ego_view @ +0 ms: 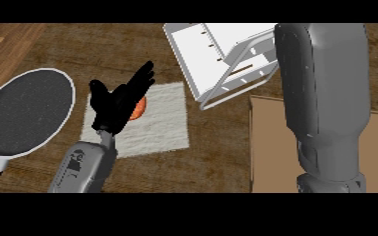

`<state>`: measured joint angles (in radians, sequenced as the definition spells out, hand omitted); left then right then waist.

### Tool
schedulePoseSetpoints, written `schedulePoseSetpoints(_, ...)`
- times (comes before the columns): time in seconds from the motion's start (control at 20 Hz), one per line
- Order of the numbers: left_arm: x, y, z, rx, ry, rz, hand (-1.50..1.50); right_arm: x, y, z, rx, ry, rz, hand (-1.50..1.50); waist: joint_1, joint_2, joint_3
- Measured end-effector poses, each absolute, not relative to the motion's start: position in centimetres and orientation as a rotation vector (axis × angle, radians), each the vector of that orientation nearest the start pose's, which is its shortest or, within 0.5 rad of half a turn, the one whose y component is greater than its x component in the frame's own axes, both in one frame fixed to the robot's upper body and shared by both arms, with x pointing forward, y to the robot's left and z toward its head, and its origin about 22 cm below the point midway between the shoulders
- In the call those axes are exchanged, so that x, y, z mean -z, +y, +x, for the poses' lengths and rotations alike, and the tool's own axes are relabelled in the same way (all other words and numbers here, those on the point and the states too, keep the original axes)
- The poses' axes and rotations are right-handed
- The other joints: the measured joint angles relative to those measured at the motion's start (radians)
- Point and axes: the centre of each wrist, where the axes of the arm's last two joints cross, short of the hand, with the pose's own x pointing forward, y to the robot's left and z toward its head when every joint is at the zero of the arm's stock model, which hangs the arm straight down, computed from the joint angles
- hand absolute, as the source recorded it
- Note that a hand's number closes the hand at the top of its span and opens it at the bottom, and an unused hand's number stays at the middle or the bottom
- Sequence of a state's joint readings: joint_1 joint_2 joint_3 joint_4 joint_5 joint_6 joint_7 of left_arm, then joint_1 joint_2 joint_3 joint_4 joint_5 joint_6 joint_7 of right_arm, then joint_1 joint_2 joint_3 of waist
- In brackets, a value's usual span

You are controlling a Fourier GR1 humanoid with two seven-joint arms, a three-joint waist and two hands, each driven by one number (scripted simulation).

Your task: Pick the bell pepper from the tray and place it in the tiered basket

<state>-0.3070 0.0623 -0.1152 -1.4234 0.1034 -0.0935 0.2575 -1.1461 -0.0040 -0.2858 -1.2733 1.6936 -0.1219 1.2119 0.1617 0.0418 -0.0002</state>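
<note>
I see my left hand (118, 102) with fingers spread and straight, hovering over the orange bell pepper (138, 111), which lies on the pale tray (164, 125) and is mostly hidden. The white tiered basket (221, 62) sits up and right on the wooden surface (214, 165). My right forearm (325, 105) shows, its hand out of view.

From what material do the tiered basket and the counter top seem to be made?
The tiered basket looks like white painted metal or plastic: thin rails, flat slotted panels, an even pale finish. The counter top looks like dark wood, matt, with brown grain streaks.
</note>
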Motion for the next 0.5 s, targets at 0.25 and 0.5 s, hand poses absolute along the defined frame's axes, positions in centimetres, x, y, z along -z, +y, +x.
schedulePoseSetpoints(0.25, -4.4, 18.0, 30.9, 0.286, -1.428, -0.226, 0.0, -28.2, -12.5, 40.9, 0.281, -1.192, -1.517, -1.5, 0.003, 0.005, 0.0)
schedulePoseSetpoints(0.5, -4.0, 18.1, 30.6, 0.279, -1.421, -0.216, 0.0, -28.0, -11.8, 42.0, 0.325, -1.296, -1.554, -1.5, -0.003, 0.004, -0.002)
